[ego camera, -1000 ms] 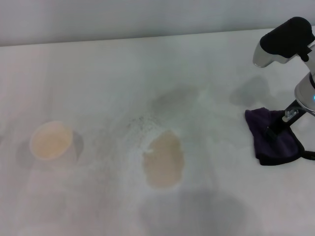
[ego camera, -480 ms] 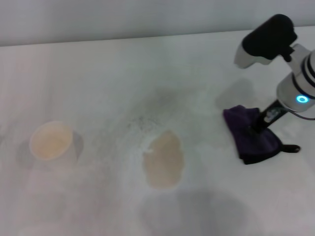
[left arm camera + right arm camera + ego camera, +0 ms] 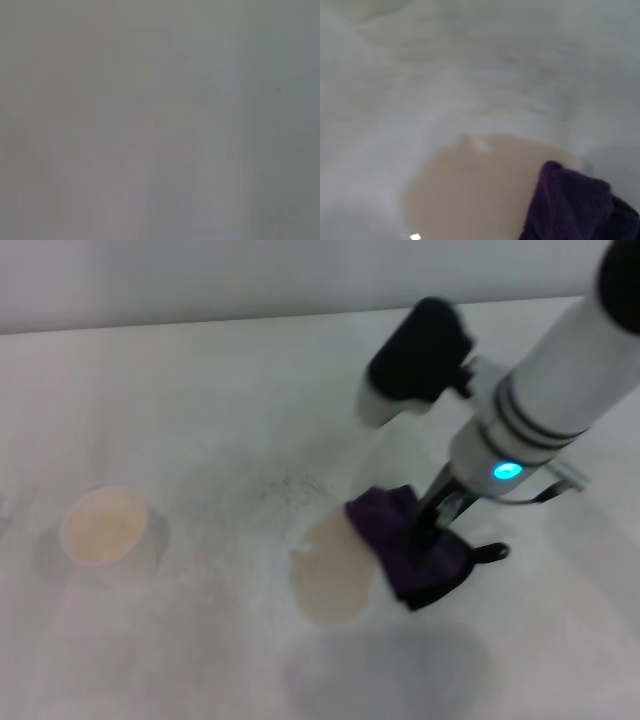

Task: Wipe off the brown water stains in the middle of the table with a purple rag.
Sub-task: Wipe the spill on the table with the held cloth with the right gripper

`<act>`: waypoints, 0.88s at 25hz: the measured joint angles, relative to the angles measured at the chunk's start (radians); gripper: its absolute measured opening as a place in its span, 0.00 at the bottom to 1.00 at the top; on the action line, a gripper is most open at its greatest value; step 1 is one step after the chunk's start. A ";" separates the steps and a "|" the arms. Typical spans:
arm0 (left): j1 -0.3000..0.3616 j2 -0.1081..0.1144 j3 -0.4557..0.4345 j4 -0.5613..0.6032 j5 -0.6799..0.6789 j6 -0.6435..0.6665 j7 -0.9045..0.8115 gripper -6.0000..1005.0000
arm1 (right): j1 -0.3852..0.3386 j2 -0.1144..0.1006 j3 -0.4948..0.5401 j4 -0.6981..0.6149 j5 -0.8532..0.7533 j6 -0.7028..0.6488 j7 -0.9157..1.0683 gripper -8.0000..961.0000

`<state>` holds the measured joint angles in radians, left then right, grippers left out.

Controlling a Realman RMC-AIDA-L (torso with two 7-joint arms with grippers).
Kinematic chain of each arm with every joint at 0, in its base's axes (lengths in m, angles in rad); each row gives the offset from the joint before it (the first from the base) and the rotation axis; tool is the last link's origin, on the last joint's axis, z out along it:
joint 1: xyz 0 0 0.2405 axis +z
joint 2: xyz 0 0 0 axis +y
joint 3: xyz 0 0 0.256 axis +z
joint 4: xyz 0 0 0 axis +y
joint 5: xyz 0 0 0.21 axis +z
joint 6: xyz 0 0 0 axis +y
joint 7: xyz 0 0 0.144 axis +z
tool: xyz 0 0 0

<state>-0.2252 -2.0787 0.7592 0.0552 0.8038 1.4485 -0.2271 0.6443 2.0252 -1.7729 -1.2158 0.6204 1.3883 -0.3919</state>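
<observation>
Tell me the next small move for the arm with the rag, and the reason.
Probably keep sliding the purple rag toward the robot's left, across the brown water stains. The right gripper presses the rag onto the table, and the cloth only overlaps the blotch's right edge; most of the stain lies uncovered beyond it. The left gripper is out of view.

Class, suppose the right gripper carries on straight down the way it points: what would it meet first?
Probably the table: the right gripper points down, shut on the rag, beside the stain. Height is unclear.
</observation>
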 joint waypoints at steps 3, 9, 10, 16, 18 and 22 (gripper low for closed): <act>0.000 -0.001 0.000 0.000 0.000 0.003 0.000 0.89 | 0.034 0.002 -0.101 0.000 0.070 -0.021 0.017 0.10; 0.000 -0.001 0.000 -0.003 0.000 0.004 -0.001 0.89 | 0.112 0.003 -0.314 -0.021 0.224 -0.068 0.062 0.10; 0.000 -0.001 0.000 -0.003 0.000 0.005 0.000 0.89 | 0.123 0.003 -0.340 -0.023 0.244 -0.073 0.065 0.10; 0.000 -0.002 0.002 -0.003 0.001 0.007 -0.001 0.89 | 0.195 0.003 -0.418 -0.015 0.309 -0.117 0.076 0.10; 0.003 -0.001 0.002 -0.003 0.001 0.007 0.000 0.89 | 0.213 0.003 -0.392 0.008 0.286 -0.123 0.078 0.10; 0.004 -0.001 0.002 -0.004 0.002 0.007 0.000 0.89 | 0.255 0.003 -0.321 0.085 0.190 -0.123 0.079 0.10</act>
<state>-0.2212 -2.0801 0.7609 0.0509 0.8054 1.4559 -0.2269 0.8992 2.0281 -2.0935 -1.1313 0.8108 1.2652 -0.3125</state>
